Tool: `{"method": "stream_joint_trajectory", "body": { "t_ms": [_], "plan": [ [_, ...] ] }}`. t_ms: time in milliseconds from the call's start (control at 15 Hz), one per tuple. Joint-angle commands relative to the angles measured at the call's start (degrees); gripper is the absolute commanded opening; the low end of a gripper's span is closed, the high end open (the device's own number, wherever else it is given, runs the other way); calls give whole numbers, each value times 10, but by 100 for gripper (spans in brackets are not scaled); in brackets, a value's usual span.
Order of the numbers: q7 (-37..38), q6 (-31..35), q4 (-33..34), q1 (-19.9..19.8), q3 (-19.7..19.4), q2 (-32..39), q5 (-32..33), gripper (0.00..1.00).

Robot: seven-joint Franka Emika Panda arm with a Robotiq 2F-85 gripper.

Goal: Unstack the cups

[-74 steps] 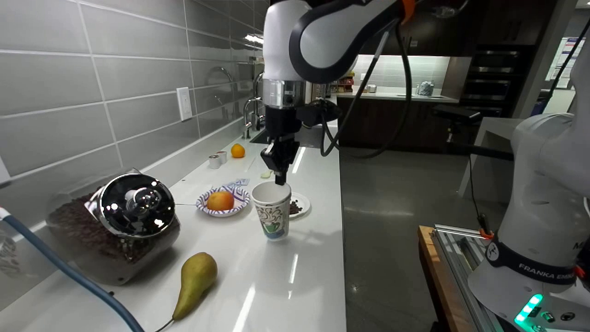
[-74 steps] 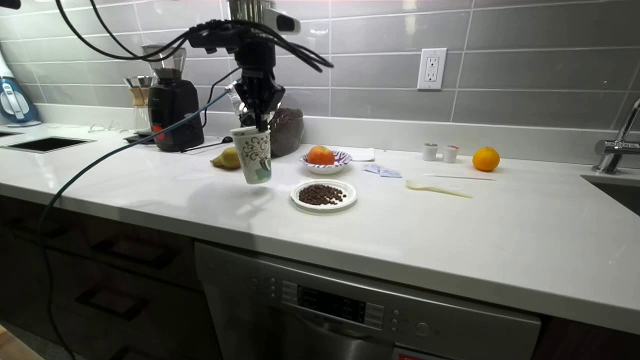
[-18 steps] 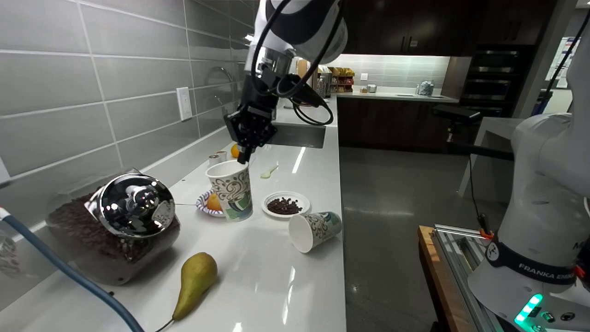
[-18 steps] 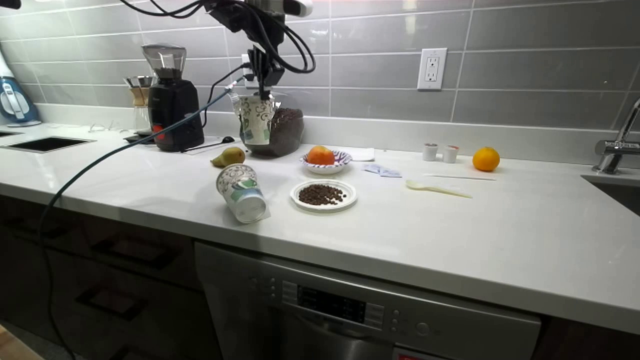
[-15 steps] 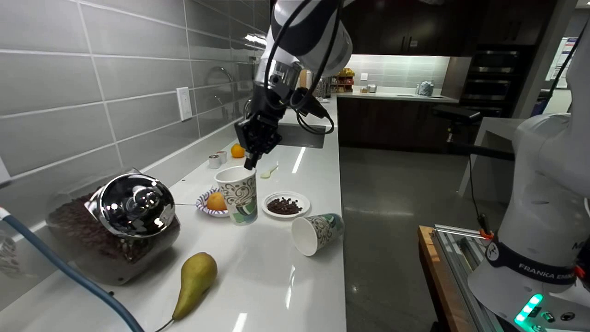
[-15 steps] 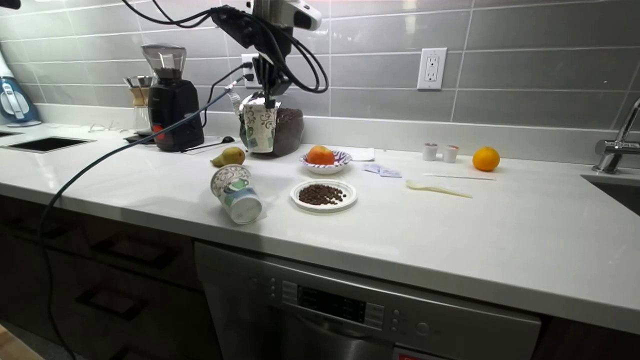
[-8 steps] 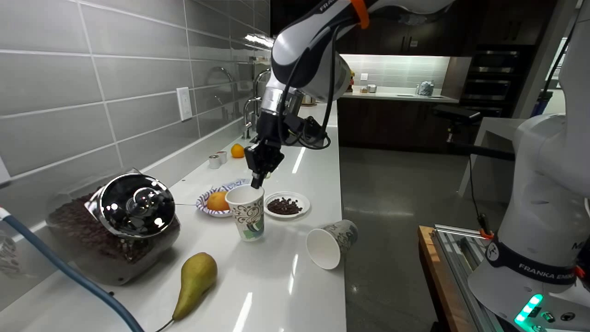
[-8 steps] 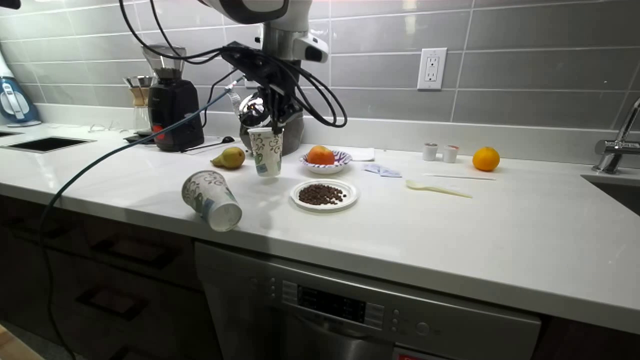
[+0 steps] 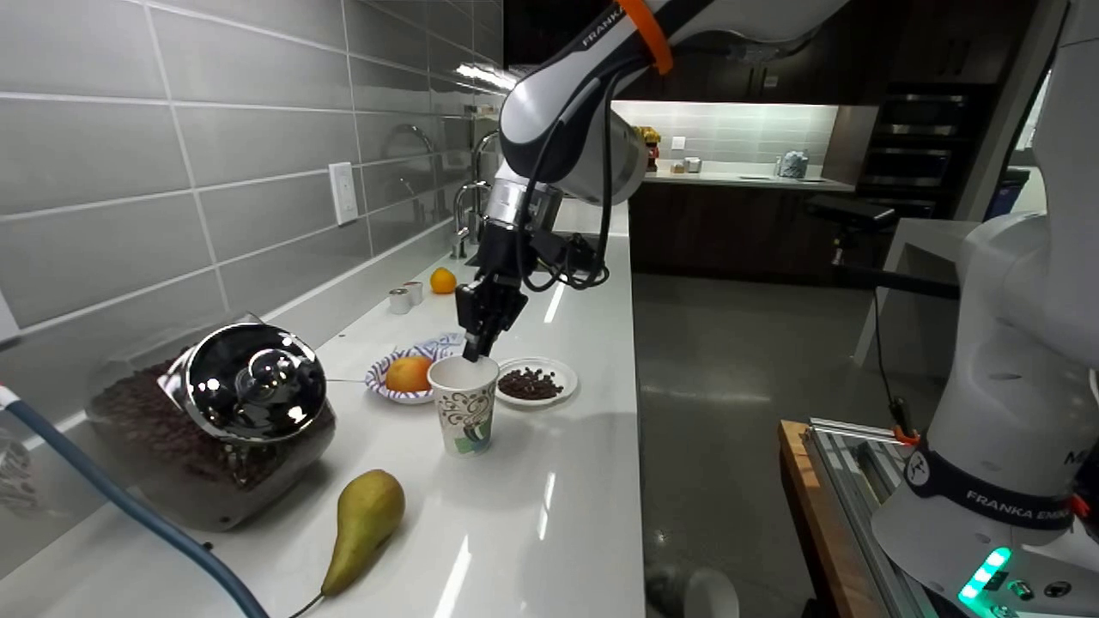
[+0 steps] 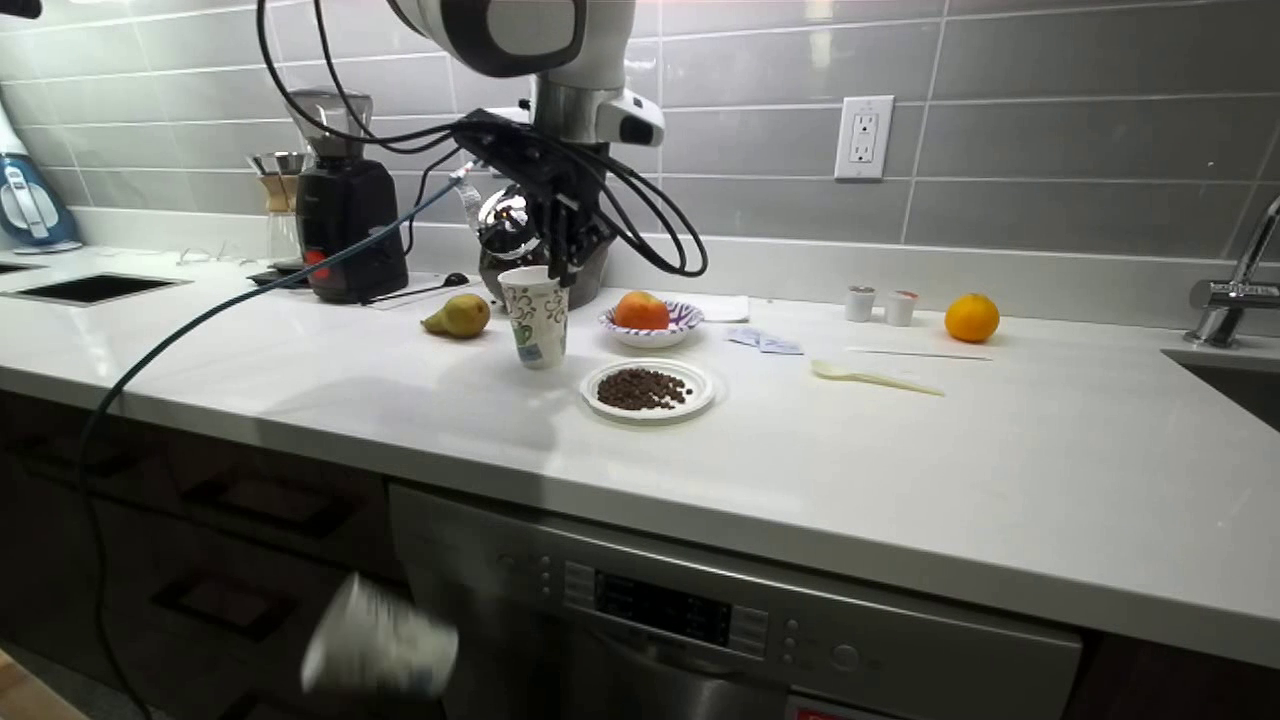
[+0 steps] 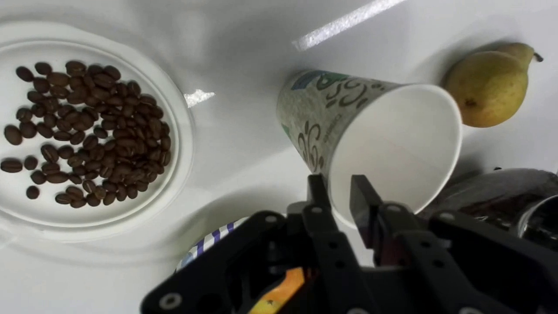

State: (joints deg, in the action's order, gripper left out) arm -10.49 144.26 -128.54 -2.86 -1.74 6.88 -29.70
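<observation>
While its two fingers (image 11: 318, 194) stand a little apart, the gripper (image 11: 338, 185) has the rim of a patterned cup (image 11: 370, 135) between them, one inside, one outside; a gap shows there, so it seems to hold nothing firmly. This cup is nearly upright, on the counter (image 10: 900, 470) or just above it, I cannot tell which. Near it are the white plate (image 11: 184, 148) with coffee beans (image 11: 126, 144), the bowl (image 10: 650, 342) with an orange-coloured fruit (image 10: 640, 310), and the pear (image 11: 484, 87). Well apart, the other cup (image 10: 380, 645), blurred, is below the counter edge, before the drawers (image 10: 130, 540).
</observation>
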Motion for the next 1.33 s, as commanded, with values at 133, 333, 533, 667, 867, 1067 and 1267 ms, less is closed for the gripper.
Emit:
{"method": "stream_joint_trajectory", "body": {
  "t_ms": [133,333,533,667,867,1067,1267],
  "plan": [
    [23,-70,7,-1,4,-68,26,68],
    [82,-97,3,8,2,-115,135,88],
    [158,-134,4,8,14,-161,272,100],
    [192,-172,8,9,28,-188,346,100],
    [199,-244,12,14,44,-211,380,100],
    [186,-214,14,16,37,-199,357,100],
    [186,-212,14,15,34,-194,357,100]
  ]
}}
